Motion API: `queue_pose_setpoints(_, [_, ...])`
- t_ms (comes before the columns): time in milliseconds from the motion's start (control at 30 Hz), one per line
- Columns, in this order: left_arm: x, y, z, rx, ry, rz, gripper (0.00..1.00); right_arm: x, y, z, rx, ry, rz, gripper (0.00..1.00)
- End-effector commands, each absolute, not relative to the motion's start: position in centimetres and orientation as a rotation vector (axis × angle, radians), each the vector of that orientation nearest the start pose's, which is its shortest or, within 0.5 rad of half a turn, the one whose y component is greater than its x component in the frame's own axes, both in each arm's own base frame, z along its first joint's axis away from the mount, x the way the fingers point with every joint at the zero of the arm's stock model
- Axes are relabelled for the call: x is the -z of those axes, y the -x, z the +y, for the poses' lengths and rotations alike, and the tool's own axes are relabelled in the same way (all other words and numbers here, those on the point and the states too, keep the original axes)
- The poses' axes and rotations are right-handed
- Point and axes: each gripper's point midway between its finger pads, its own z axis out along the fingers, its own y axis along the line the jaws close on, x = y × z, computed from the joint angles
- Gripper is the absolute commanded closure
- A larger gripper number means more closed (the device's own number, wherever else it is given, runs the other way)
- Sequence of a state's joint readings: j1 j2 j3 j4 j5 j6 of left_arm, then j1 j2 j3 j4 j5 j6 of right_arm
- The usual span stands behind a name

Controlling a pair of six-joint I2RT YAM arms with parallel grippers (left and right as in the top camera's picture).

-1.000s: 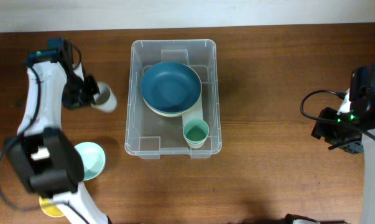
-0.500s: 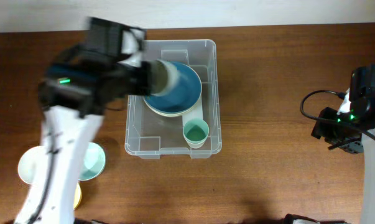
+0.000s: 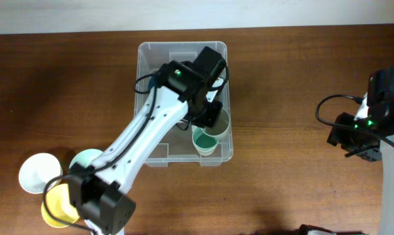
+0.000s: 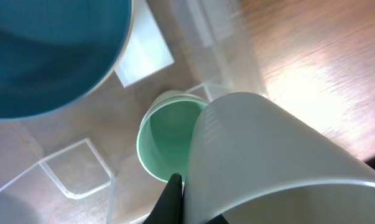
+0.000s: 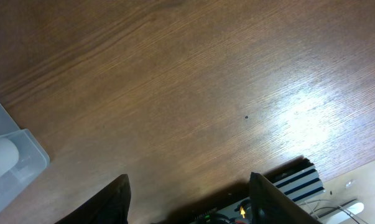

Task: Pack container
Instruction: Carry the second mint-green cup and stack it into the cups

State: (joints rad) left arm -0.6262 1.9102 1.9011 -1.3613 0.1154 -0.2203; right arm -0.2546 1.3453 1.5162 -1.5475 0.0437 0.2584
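The clear plastic container stands mid-table with a blue bowl and a green cup inside. My left gripper is shut on a grey-white cup and holds it inside the container, just above and beside the green cup. The white label shows on the container's base. My right gripper is open and empty over bare wood at the far right; its arm stands near the table's right edge.
On the table at the front left are a white bowl, a yellow bowl and a pale green bowl, partly under my left arm. The container's corner shows in the right wrist view.
My left arm has swung from the far left, carrying the grey-white cup across the blue bowl to the container's front right, above the green cup. The right arm has not moved.
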Motion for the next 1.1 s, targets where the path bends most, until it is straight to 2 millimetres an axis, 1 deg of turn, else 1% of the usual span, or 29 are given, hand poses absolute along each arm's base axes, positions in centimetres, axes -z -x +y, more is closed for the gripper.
queue_pose_setpoints(0, [-17.0, -31.5, -24.7, 0.242, -0.637, 2.957, 0.99, -23.3, -22.7, -6.9, 0.083, -0.755, 2.838, 0.43])
queue_pose_setpoints(133, [-16.9, -32.1, -23.8, 0.160, -0.623, 2.947, 0.99, -23.3, -22.7, -6.9, 0.083, -0.755, 2.838, 0.43])
queue_pose_setpoints(367, [-16.7, -31.2, -22.7, 0.103, -0.621, 2.996, 0.99, -23.3, -22.7, -6.9, 0.083, -0.755, 2.838, 0.43])
queue_pose_setpoints(633, [-16.7, -31.1, -22.5, 0.089, -0.621, 2.998, 0.98, -23.3, -22.7, -6.9, 0.083, -0.755, 2.839, 0.43])
queue_pose_setpoints(667, [-16.7, -31.2, -22.4, 0.083, -0.622, 2.997, 0.89, -23.3, -22.7, -6.9, 0.083, -0.755, 2.839, 0.43])
queue_pose_setpoints(733, [-16.7, -31.2, -22.4, 0.077, -0.620, 2.995, 0.59, -23.3, -22.7, -6.9, 0.083, -0.755, 2.839, 0.43])
queue_pose_setpoints(767, [-16.7, -31.2, -22.4, 0.075, -0.620, 2.995, 0.56, -23.3, -22.7, -6.9, 0.083, -0.755, 2.839, 0.43])
queue_pose_setpoints(933, [-16.7, -31.5, -22.1, 0.050, -0.613, 2.986, 0.56, -23.3, -22.7, -6.9, 0.083, -0.755, 2.839, 0.43])
queue_pose_setpoints(1000, [-17.2, -32.1, -21.4, 0.022, -0.591, 2.970, 0.57, -23.3, -22.7, -6.9, 0.083, -0.755, 2.839, 0.43])
queue_pose_setpoints(1067, [-18.1, -32.6, -20.7, 0.023, -0.549, 2.951, 0.57, -23.3, -22.7, -6.9, 0.083, -0.755, 2.839, 0.43])
